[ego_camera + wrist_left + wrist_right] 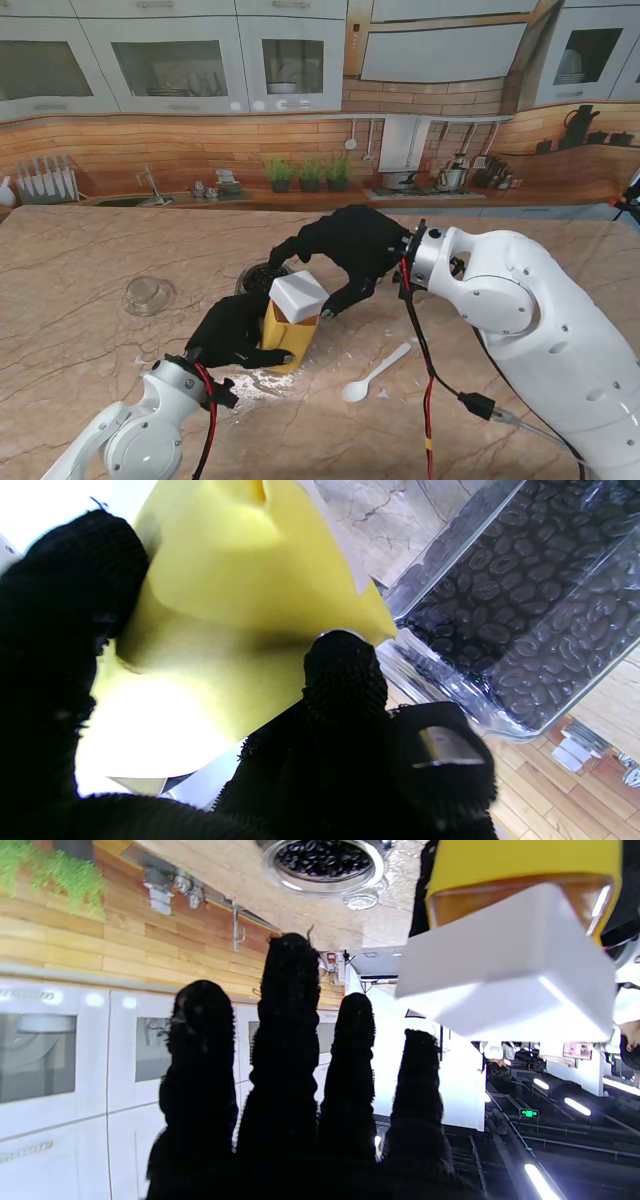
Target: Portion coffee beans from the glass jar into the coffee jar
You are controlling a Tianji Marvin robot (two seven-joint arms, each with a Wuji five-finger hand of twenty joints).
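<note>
Over table (90, 340), left hand (232, 330) gripping coffee jar (290, 322)

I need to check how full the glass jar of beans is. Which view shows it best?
The left wrist view: the glass jar shows its beans through the side wall. The right wrist view looks into its mouth; the stand view mostly hides it.

Both arms had glossy white rounded shells w/ round joint caps. Each hand, left hand (237, 333) & right hand (345, 250), wore a black nubby-textured glove. Red & black cables (426, 372) ran along the wrists; a black connector hung off the right one.
</note>
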